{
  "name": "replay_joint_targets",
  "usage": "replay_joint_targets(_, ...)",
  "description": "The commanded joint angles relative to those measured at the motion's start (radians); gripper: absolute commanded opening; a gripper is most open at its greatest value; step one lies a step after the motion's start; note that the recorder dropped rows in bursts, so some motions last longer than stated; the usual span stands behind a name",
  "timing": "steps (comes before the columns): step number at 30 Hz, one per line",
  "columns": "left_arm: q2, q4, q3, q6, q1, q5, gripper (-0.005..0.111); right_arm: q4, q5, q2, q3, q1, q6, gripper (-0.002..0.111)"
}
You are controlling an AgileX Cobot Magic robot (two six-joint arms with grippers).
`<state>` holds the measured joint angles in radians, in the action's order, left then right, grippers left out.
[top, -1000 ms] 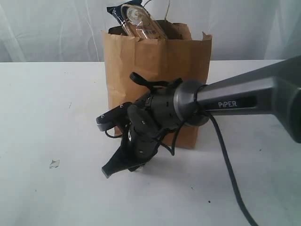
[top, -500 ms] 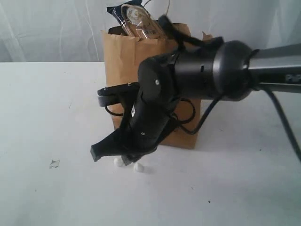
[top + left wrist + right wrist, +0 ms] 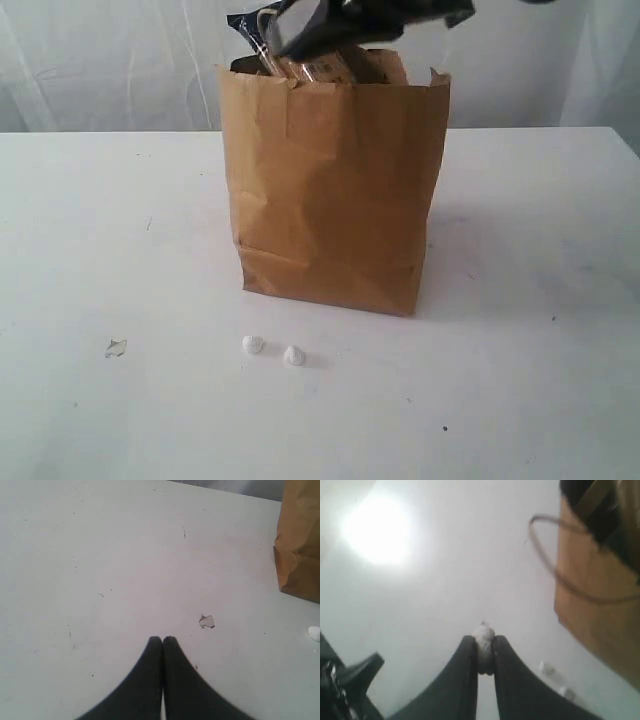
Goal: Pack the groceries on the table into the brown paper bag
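**Right gripper [image 3: 484, 642] is up by the bag's mouth, with a small white lump [image 3: 483, 631] pinched between its tips.**

In the exterior view your right arm [image 3: 360, 18] blurs across the top of the bag [image 3: 335, 200], with the mouth at about 6 o'clock beneath it. Past the tips, though, the right wrist view shows table [image 3: 420, 605], and the bag's rim sits off to one side. I judge you are short of the opening, so carry over it before letting go. Two loose lumps [image 3: 254, 345] lie at the bag's 7 o'clock. Left gripper [image 3: 162, 641] is pressed shut and empty, low over the table, and probably nearer them.
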<state>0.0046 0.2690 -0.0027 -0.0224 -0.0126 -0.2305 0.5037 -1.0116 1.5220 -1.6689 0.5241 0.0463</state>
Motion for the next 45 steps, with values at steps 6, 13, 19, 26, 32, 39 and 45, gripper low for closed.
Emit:
replay_joint_targets(6,-0.005,0.007,0.003,0.000,0.000,0.005,0.000,0.036,0.445,0.071,-0.027,-0.048,0.002,0.008)
replay_joint_targets(13,-0.005,0.007,0.003,0.000,0.000,0.005,0.000,-0.207,0.447,0.166,-0.027,-0.048,-0.046,0.010)
replay_joint_targets(19,-0.005,0.007,0.003,0.000,0.000,0.005,0.000,-0.320,0.430,0.226,-0.027,-0.048,-0.078,0.029)
replay_joint_targets(26,-0.005,0.007,0.003,0.000,0.000,0.005,0.000,-0.409,0.372,0.221,-0.027,-0.048,-0.104,0.032)
replay_joint_targets(32,-0.005,0.007,0.003,0.000,0.000,0.005,0.000,-0.438,0.143,0.152,-0.027,-0.048,-0.092,0.030)
replay_joint_targets(39,-0.005,0.007,0.003,0.000,0.000,0.005,0.000,-0.617,-0.091,-0.009,-0.027,-0.048,-0.094,0.000)
replay_joint_targets(45,-0.005,0.007,0.003,0.000,0.000,0.005,0.000,-0.913,-0.210,-0.064,0.037,-0.048,-0.123,0.000)
